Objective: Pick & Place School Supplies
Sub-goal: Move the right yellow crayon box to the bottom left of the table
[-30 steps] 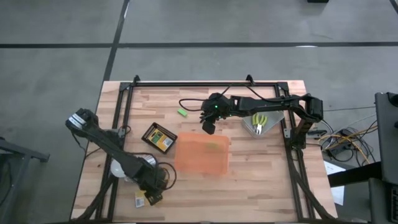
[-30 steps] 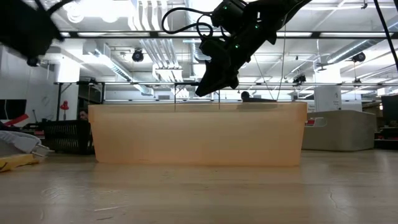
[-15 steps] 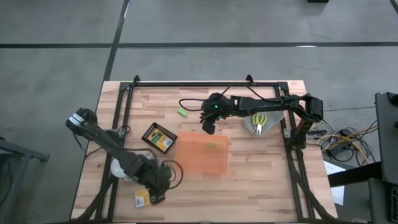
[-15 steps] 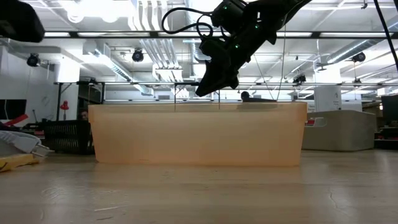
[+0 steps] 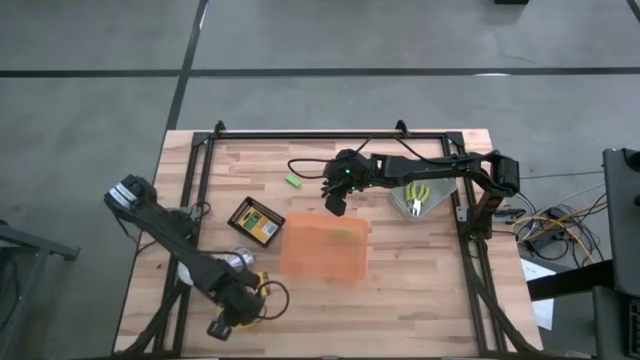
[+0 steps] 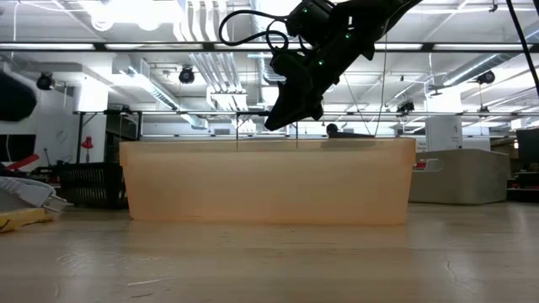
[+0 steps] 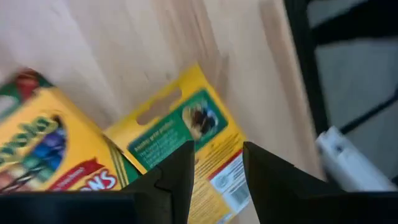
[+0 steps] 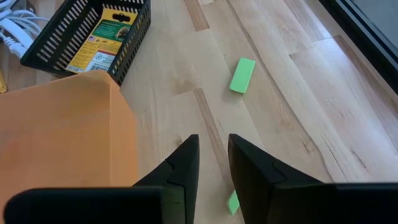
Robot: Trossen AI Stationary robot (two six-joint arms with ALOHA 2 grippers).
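Observation:
Two yellow-and-green crayon boxes lie flat at the table's near left: one (image 7: 186,124) back side up, one (image 7: 37,149) face up beside it. My left gripper (image 7: 217,149) (image 5: 238,318) stands open just over the back-side-up box, pointing steeply down. My right gripper (image 8: 213,142) (image 5: 335,207) hangs high past the far edge of the orange tray (image 5: 325,250), its fingers a narrow gap apart with nothing between their tips. A green block (image 8: 242,74) (image 5: 294,181) lies on the wood beyond it. A second green piece (image 8: 232,202) shows low in the gap.
A black mesh basket (image 8: 93,37) (image 5: 257,220) left of the tray holds another crayon box. Yellow-handled tools (image 5: 418,195) lie at the far right. The black table frame (image 7: 305,62) runs close by the left gripper. The tray's wall (image 6: 269,181) fills the low view.
My left gripper has rolled about its own axis and shifted a little toward the table's near left corner, still over the crayon boxes. My right arm has kept still.

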